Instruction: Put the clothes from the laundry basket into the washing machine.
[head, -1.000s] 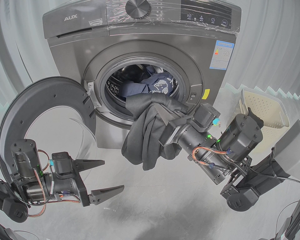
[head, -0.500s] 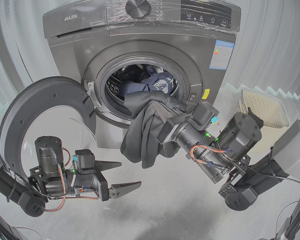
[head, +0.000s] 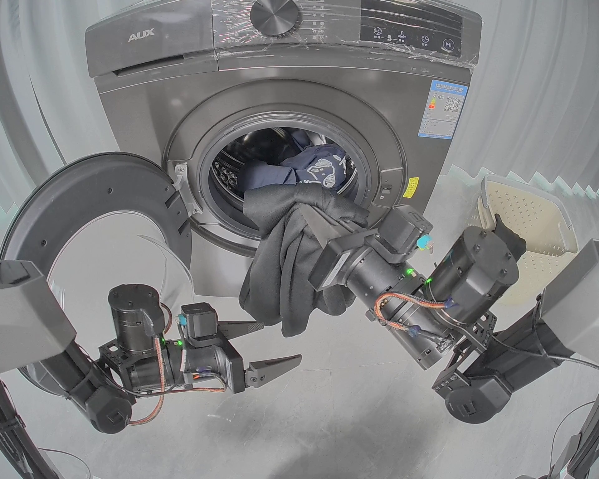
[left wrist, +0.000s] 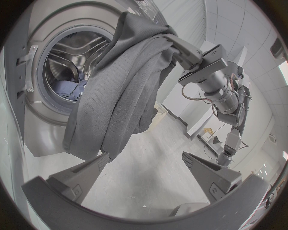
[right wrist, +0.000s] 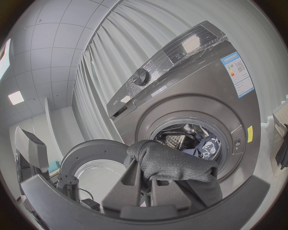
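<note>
Left gripper (head: 268, 345) low, fingers (head: 274, 367) spread wide; right gripper (head: 310, 219) raised, fingers clamped.

I count one washer (head: 150, 106) with one door (head: 93, 187), one dial (head: 275, 15) and two stickers: a blue sticker (head: 443, 109) and a yellow sticker (head: 410, 188). One basket (head: 549, 196). Two grippers of mine: left gripper (head: 282, 341) and right gripper (right wrist: 147, 176). Clothes: one grey garment (head: 281, 268), one dark piece (head: 510, 240) at the basket, and navy cloth (head: 321, 169) whose pieces I cannot count.

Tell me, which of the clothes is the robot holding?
The dark grey garment, pinched in the right gripper. The navy one lies inside the drum; the black one hangs on the basket.
</note>
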Robot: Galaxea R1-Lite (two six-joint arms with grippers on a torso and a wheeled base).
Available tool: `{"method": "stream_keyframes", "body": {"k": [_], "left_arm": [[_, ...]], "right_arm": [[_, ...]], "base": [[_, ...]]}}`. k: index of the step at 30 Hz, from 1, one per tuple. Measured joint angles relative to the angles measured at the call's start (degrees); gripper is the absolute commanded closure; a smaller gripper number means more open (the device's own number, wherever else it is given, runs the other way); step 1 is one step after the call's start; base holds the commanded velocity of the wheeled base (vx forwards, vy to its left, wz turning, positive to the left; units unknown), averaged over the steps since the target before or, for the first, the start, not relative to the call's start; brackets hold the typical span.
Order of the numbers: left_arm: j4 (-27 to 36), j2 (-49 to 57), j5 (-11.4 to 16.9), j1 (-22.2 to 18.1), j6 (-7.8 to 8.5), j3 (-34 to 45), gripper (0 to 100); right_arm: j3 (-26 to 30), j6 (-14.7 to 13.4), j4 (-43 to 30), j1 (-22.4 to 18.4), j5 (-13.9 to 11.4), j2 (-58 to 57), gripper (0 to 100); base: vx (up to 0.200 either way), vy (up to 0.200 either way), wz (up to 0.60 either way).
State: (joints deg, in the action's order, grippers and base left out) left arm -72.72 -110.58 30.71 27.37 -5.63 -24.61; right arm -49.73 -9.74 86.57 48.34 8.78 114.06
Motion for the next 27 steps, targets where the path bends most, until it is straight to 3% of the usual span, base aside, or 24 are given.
{"method": "stream_keyframes", "body": {"k": [6, 14, 27], "left_arm": [[-5.69, -5.81, -0.24, 0.0, -2.3, -0.79, 0], [-7.09, -11.64, -0.5, -0.48, -2.73, -4.66, 0], [-8.41, -18.22, -4.05, -1.07, -3.01, -11.93, 0]], "right_arm": [[0.04, -0.02, -0.07, 0.26, 0.13, 0.09, 100], [0.15, -0.09, -0.05, 0.69, 0.26, 0.13, 100], [0.44, -0.38, 0.04, 1.22, 0.35, 0.13, 100]], "base": [[0.0, 0.0, 0.0], [0.0, 0.0, 0.0], [0.0, 0.0, 0.0]]}}
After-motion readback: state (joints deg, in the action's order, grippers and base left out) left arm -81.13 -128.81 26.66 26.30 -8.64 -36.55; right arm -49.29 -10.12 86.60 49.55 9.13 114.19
